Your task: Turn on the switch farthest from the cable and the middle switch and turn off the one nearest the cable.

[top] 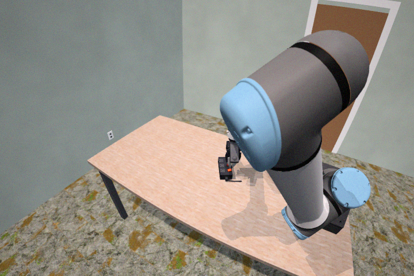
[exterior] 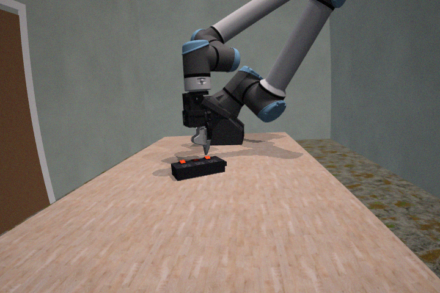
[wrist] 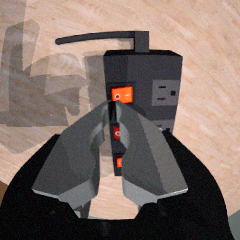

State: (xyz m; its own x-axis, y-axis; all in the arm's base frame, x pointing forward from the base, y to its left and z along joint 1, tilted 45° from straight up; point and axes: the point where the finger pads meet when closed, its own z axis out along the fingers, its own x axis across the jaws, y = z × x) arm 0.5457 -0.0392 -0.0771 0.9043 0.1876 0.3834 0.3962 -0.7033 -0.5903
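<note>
The black power strip [exterior: 198, 166] lies flat on the wooden table with its switches facing up; it also shows in the top view [top: 224, 169] and the wrist view [wrist: 142, 90]. Its cable [wrist: 95, 37] leaves the end nearest the robot base. Three orange-red switches sit in a row. The switch nearest the cable [wrist: 122, 94] looks bright orange, and the middle switch [wrist: 116, 133] looks darker red between my fingers. The far switch [wrist: 119, 162] is partly hidden. My gripper [exterior: 206, 151] is shut and empty, pointing straight down. Its tips [wrist: 114, 103] hover just over the switch nearest the cable [exterior: 207, 157].
The robot's base [exterior: 225, 132] stands on the table behind the strip. The arm's large elbow [top: 292, 97] blocks much of the top view. The table's near edge [top: 155, 204] drops to a mottled floor. A wall outlet [top: 110, 134] and a brown door [top: 351, 65] are off the table.
</note>
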